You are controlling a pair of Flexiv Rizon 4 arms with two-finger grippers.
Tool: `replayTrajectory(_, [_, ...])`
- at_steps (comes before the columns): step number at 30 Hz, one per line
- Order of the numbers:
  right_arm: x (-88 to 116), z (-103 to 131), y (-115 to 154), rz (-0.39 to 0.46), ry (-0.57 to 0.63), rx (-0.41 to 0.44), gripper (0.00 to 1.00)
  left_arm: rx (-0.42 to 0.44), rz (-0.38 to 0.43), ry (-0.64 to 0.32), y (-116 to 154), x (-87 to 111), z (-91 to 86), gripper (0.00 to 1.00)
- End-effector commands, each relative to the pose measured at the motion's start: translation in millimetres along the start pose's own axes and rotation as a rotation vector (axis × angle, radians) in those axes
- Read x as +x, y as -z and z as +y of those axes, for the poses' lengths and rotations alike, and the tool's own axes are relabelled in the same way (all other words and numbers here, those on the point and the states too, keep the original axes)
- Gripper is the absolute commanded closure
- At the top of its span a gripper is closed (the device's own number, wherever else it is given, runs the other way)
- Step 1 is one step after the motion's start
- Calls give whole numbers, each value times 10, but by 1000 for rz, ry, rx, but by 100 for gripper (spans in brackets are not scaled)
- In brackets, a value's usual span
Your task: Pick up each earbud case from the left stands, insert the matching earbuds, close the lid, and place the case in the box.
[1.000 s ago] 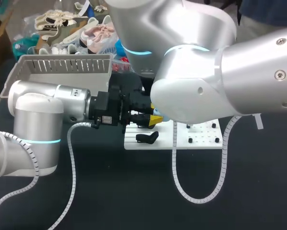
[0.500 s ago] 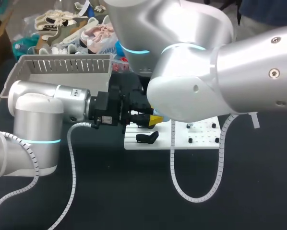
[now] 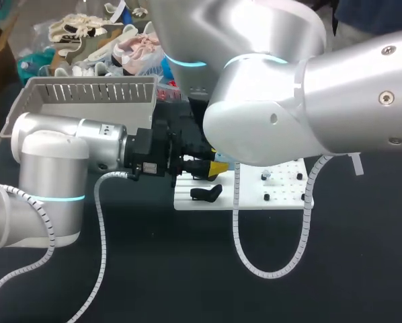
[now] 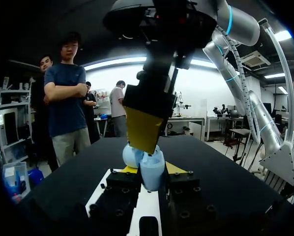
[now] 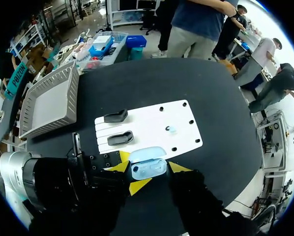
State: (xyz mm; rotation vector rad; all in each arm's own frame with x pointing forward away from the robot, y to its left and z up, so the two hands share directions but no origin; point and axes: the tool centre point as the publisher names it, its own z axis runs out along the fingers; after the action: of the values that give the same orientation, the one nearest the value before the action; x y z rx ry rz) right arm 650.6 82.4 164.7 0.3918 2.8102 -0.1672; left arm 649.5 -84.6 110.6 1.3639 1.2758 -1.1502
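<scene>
Grey box [image 5: 46,103] sits at edge of surface [image 5: 220,98], beside white board [image 5: 186,118] w/ a gap btwn. Light-blue case [image 5: 148,169], lid open, is clamped in left hand [image 4: 152,169] just beyond board's edge, near the stands [image 5: 120,138]. Inside case: two hollows, contents can't be made out. Right hand [image 5: 150,165] is over it, wide, one yellow tip each side of case; can't tell if they touch. On board: two black stands, plus one small blue earbud [image 5: 171,129] lying apart from them. Head view: right arm [image 3: 308,101] hides part of case, right hand & far strip of board; only one stand fully vis. Left arm [image 3: 53,168] cuts off box's near wall.
</scene>
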Motion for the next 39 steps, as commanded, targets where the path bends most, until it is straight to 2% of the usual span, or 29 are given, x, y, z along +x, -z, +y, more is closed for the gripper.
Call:
replayTrajectory(1, [46, -170, 207, -28, -33, -60, 55, -1, 1, 0, -8, 2, -2, 100])
replayTrajectory(6, [7, -295, 309, -48, -85, -105, 55, -1, 1, 0, -8, 2, -2, 100])
replayTrajectory(13, [-76, -468, 315, -67, -161, -169, 57, -1, 1, 0, -8, 2, -2, 100])
replayTrajectory(21, [-189, -617, 280, -79, -217, -306, 55, -1, 1, 0, -8, 2, -2, 100])
replayTrajectory(27, [-225, -767, 137, -74, -224, -397, 54, -1, 1, 0, -8, 2, -2, 100])
replayTrajectory(32, [-246, -896, -25, -102, -208, -412, 55, -1, 1, 0, -8, 2, -2, 100])
replayTrajectory(39, [-233, -970, -289, -94, -163, -422, 56, -1, 1, 0, -8, 2, -2, 100])
